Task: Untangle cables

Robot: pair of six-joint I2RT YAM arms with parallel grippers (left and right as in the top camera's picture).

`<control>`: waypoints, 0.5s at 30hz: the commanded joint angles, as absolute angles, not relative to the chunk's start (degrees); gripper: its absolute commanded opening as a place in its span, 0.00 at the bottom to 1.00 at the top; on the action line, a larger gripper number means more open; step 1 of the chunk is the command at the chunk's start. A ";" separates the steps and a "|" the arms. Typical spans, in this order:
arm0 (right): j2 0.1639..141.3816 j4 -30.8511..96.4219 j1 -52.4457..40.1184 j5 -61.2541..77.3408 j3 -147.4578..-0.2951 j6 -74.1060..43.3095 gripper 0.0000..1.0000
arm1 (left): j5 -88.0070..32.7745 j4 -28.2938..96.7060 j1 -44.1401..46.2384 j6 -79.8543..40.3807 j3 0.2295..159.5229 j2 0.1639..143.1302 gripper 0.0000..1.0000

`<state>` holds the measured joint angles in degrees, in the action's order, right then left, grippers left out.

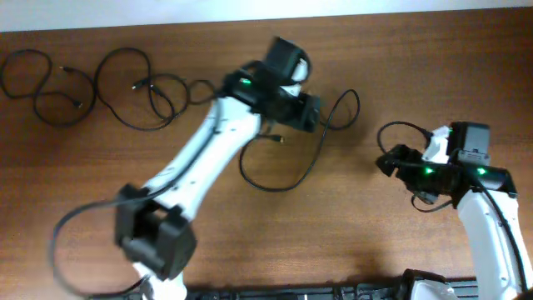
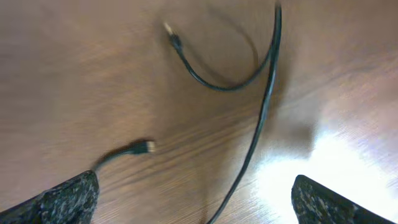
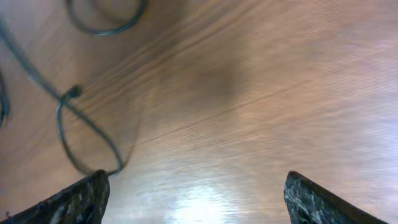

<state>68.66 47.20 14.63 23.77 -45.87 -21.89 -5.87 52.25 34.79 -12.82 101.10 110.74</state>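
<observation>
While both arms hang over the table with nothing in their grip, most of the untangling looks undone to me. Over at the far left the cables lie in a bunch of overlapping loops, crossing one another several times, and neither arm is near it. One long cord lies apart from that bunch in the middle of the table. It makes a wide curve that crosses itself near one end, though I'd judge it freed, or close to it. A thin loop shows beside the right arm too; whether it is a separate cord I cannot tell.

The left gripper hovers over the upper stretch of the long cord. Its wrist camera shows the fingers spread wide and empty. What I take to be that same cord runs along the wood below, between them and untouched. A plug end lies a little to one side of it.

The right gripper is spread and empty as well. A looping strand lies just beside one fingertip, not in the gap between the two.
</observation>
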 commanded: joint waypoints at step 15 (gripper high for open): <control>67.96 51.86 19.16 20.27 -46.30 -21.28 0.99 | 0.25 43.29 47.09 -12.29 101.06 125.56 0.28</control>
<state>68.66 51.86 18.98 21.19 -45.87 -21.82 -1.17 43.46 47.09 -12.36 100.92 124.38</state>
